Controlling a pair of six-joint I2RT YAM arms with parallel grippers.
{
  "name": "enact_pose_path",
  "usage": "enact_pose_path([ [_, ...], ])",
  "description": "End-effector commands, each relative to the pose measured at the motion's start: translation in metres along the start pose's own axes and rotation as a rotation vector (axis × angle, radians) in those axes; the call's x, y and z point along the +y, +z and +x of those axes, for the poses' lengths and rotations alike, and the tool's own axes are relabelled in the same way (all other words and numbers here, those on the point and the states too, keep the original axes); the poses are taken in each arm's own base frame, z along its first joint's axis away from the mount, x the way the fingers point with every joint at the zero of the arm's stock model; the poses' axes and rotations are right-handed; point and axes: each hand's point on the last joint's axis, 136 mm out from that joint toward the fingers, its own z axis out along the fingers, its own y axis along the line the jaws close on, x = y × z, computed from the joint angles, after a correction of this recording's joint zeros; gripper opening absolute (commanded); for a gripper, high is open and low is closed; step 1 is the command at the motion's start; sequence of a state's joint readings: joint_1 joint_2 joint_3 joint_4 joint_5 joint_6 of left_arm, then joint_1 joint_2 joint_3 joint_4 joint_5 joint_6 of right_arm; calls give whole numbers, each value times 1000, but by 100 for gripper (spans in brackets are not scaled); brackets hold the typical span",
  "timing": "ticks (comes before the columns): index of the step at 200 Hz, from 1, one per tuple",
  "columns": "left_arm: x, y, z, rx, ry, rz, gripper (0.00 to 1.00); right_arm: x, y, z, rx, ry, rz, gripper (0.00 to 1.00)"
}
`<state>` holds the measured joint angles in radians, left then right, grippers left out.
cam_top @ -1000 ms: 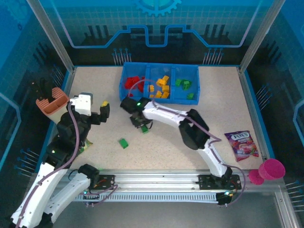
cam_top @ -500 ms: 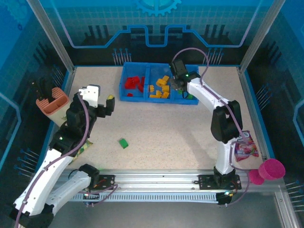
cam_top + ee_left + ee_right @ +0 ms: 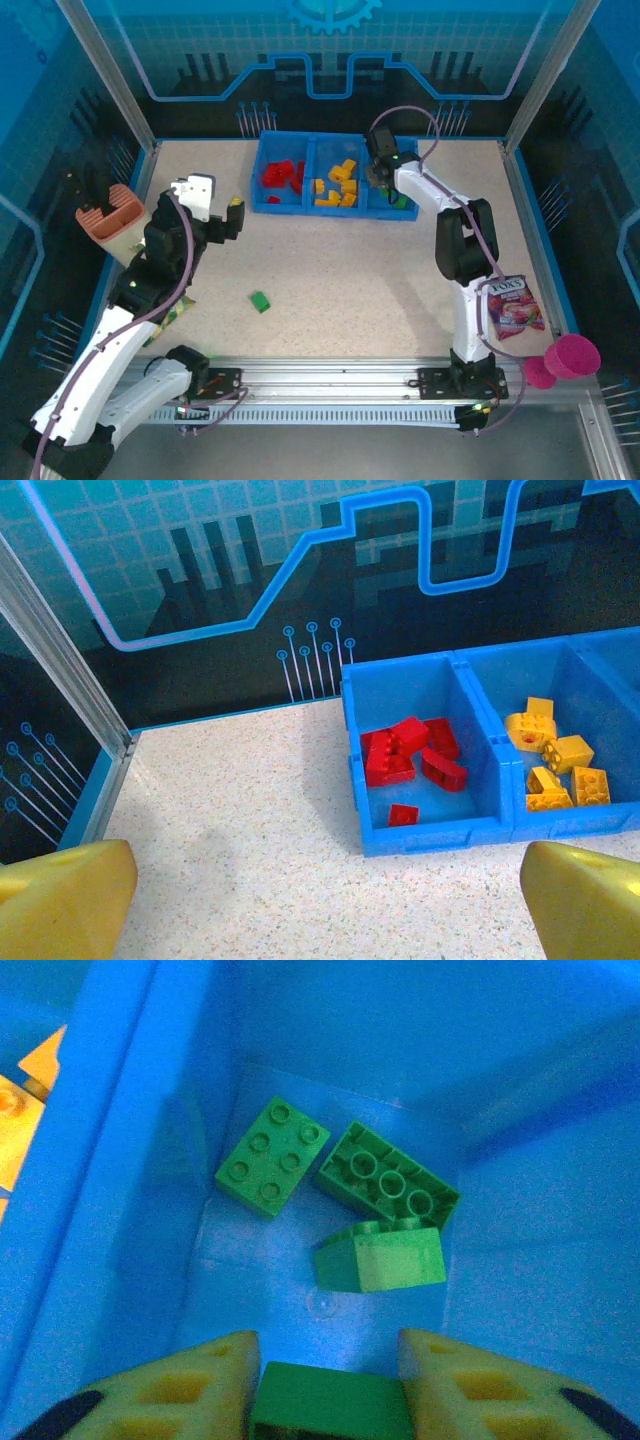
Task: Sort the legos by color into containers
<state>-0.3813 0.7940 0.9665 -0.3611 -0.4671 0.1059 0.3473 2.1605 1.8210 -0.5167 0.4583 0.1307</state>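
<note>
Evidently colour-matched: right gripper, inside the tray's right-end compartment among green legos, flanks a green brick; clamping unclear. Left gripper spread, empty.

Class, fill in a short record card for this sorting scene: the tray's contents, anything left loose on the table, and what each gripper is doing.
Tray: blue tray, three compartments side by side
Left compartment: red bricks
Middle compartment: yellow-orange bricks
Right compartment: green bricks
Loose on table: one stray green brick
Left gripper: open, nothing between its fingers
Right gripper: above the right compartment, opening to let go of the green brick
</note>
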Motion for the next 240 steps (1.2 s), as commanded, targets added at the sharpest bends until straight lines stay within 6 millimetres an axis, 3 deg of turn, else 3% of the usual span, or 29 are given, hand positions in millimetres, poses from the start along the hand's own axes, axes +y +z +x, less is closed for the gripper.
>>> enact_pose_path([
  [1,6,-7,-19,-54,-19,-12,99,-8,-8,-15,-42,31,-4,50],
  [18,6,-9,-19,-60,-22,-7,99,-11,-21,-20,-62,39,-13,57],
  [36,6,-12,-22,-70,-28,0,99,-13,-40,-25,-76,48,-27,57],
  [66,8,-22,-25,-94,-43,11,99,7,-100,-27,-128,19,-84,56],
  [75,9,-25,-25,-102,-47,10,99,23,-120,-21,-132,8,-127,56],
  [89,12,-32,-24,-112,-56,9,99,66,-151,-3,-114,-12,-243,58],
  [139,23,-53,-9,-91,-86,-3,99,229,-221,94,-16,-123,-455,62],
  [166,28,-64,-6,-112,-87,-7,99,298,-232,146,35,-271,-498,63],
  [180,29,-70,-7,-123,-92,-4,99,324,-233,170,87,-318,-527,64],
  [203,33,-78,-6,-127,-110,-6,99,342,-228,193,151,-349,-526,66],
  [240,36,-82,2,-126,-129,-11,99,354,-213,216,258,-319,-531,69],
])
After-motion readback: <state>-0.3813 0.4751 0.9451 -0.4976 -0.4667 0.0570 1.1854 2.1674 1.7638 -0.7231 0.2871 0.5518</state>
